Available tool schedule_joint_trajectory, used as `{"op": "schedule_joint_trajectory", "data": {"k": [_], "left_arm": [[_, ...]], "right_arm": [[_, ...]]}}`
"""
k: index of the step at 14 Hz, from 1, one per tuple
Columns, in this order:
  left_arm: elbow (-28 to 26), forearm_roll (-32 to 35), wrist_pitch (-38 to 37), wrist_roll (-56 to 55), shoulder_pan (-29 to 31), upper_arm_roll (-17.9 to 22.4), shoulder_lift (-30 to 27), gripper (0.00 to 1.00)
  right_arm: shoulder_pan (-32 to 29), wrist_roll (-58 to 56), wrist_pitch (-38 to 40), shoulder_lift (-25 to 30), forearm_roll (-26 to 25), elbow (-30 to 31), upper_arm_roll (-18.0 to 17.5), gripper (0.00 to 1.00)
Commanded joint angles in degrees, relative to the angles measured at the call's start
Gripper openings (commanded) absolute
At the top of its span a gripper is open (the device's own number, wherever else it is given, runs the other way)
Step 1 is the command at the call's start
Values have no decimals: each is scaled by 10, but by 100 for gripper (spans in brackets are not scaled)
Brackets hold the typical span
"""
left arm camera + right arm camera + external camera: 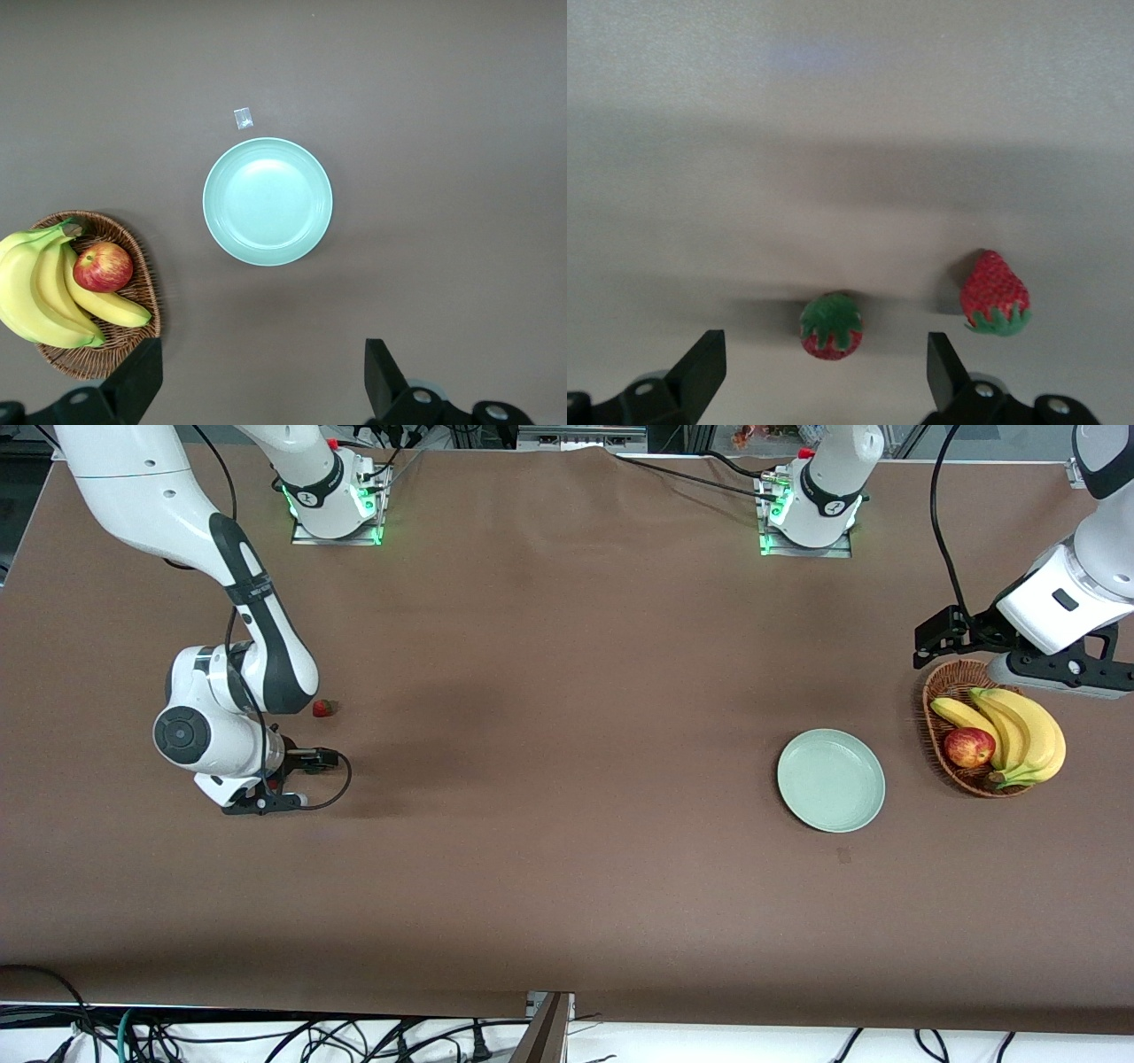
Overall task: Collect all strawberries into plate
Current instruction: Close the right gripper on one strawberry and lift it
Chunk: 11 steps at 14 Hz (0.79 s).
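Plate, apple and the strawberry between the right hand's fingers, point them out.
plate [267, 201]: left wrist view, bare centre.
apple [103, 267]: left wrist view, red side.
strawberry [830, 325]: right wrist view, green cap.

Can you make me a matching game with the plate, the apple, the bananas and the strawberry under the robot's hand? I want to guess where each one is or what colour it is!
Things:
1. plate
2. apple
3. bananas
4. strawberry

Clues:
A. yellow, in the basket
B. red with a green cap, on the cloth under the open right gripper
C. pale green, nothing on it
D. red and round, tucked beside the bananas

Pairs: 1-C, 2-D, 3-A, 4-B
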<state>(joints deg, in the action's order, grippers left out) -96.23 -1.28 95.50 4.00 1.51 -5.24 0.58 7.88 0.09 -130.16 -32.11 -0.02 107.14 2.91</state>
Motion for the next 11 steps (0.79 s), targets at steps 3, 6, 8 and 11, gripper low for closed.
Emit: {"op": "schedule_joint_trajectory", "data": {"k": [3,6,8,11], "left_arm": [[15,-11,-11,6,3,0,7,100],[15,-11,-12,6,3,0,7,100],[15,-11,-11,6,3,0,7,100],[15,-10,-12,6,3,0,7,100]], "right_arm": [[2,5,-47,-4,7,26,0,99],[2,5,-47,-4,7,27,0,56],[2,5,-44,-4,7,27,0,30],[2,6,-41,-4,7,25,0,11]]}}
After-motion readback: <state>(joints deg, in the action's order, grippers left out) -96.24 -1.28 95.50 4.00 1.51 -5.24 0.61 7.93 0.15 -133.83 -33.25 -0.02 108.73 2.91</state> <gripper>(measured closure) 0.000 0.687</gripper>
